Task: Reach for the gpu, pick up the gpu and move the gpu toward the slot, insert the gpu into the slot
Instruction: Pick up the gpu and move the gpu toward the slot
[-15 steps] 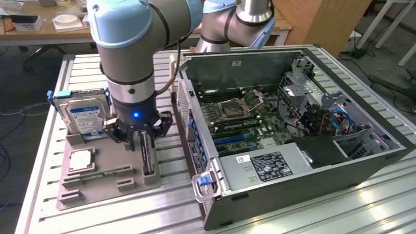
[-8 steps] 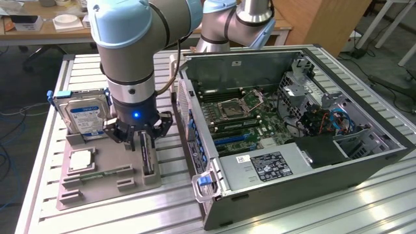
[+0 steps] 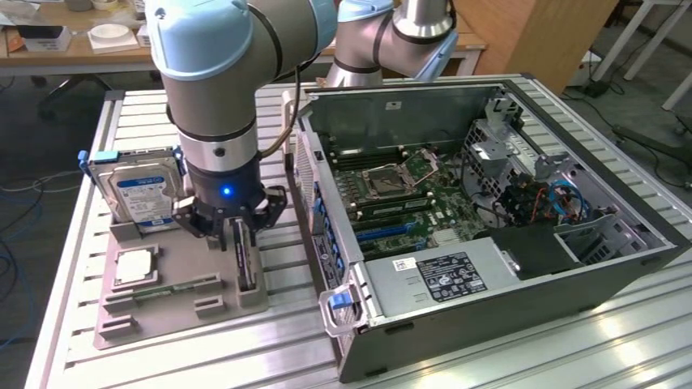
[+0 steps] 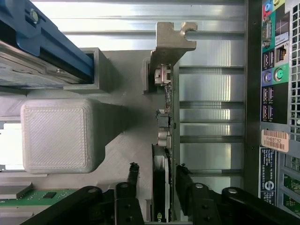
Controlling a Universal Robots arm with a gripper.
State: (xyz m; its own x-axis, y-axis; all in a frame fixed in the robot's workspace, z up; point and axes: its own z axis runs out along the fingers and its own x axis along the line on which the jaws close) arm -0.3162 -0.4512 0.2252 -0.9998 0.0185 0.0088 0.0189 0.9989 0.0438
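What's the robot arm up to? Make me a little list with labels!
gripper: open, one finger on each side of the gpu
gpu: standing on edge in the grey tray
hard drive: upright in the same tray
processor chip: flat in the tray
slot: on the motherboard inside the open computer case, no card in it
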